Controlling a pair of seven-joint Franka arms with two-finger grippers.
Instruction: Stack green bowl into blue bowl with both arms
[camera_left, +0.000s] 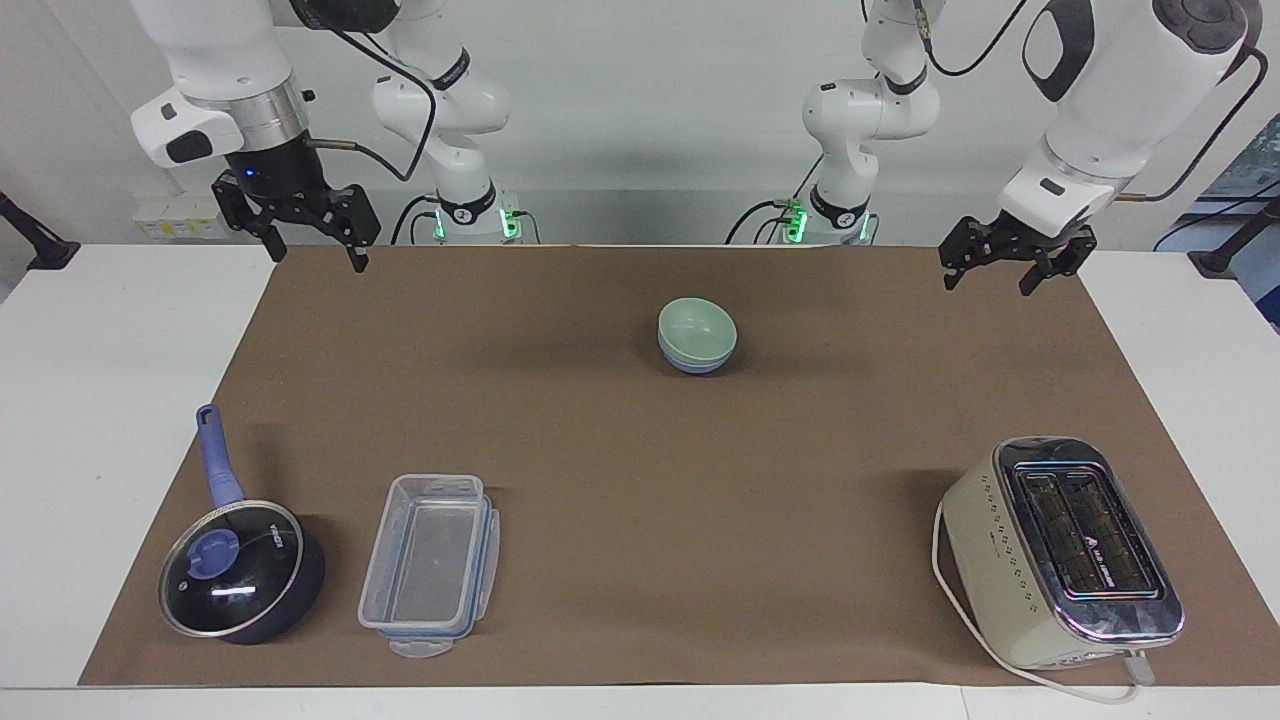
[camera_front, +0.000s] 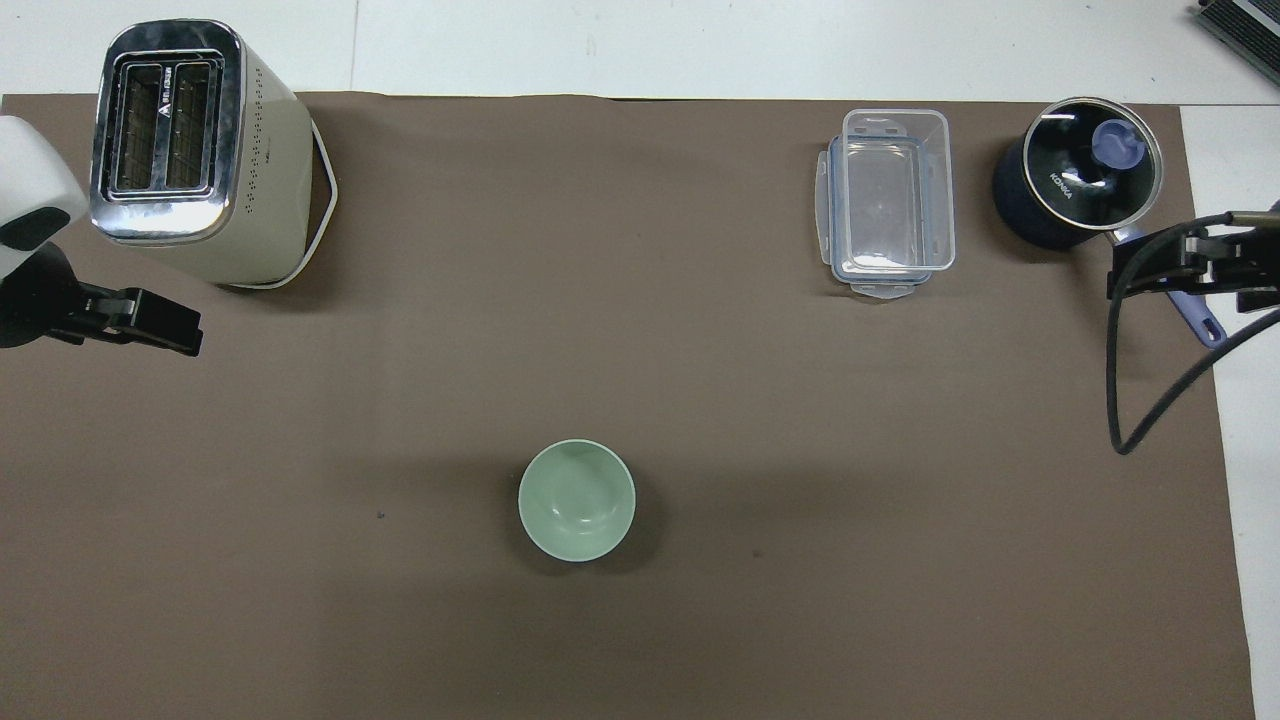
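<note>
Green bowl (camera_left: 696, 327): small, round, matte mint; nested upright in the blue bowl, mid-desk, toward the robots' end.
Blue bowl (camera_left: 690, 362): matte periwinkle; only its lower wall shows under the green rim in the facing view.
Left claw (camera_left: 1007, 269): raised over the mat's corner at the left arm's end; fingers spread, pointing down, grasping nothing; wrist straight.
Right claw (camera_left: 315, 251): raised over the mat's corner at the right arm's end, below a silver wrist ring; fingers spread, released.
Mat (camera_front: 700, 400): flat brown sheet on the white desk (camera_left: 110, 400).
Toaster (camera_left: 1062, 553): cream body, chrome top, two slots.
Box (camera_left: 430, 566): clear plastic, rectangular.
Saucepan (camera_left: 240, 572): dark blue, glass lid, periwinkle handle.
</note>
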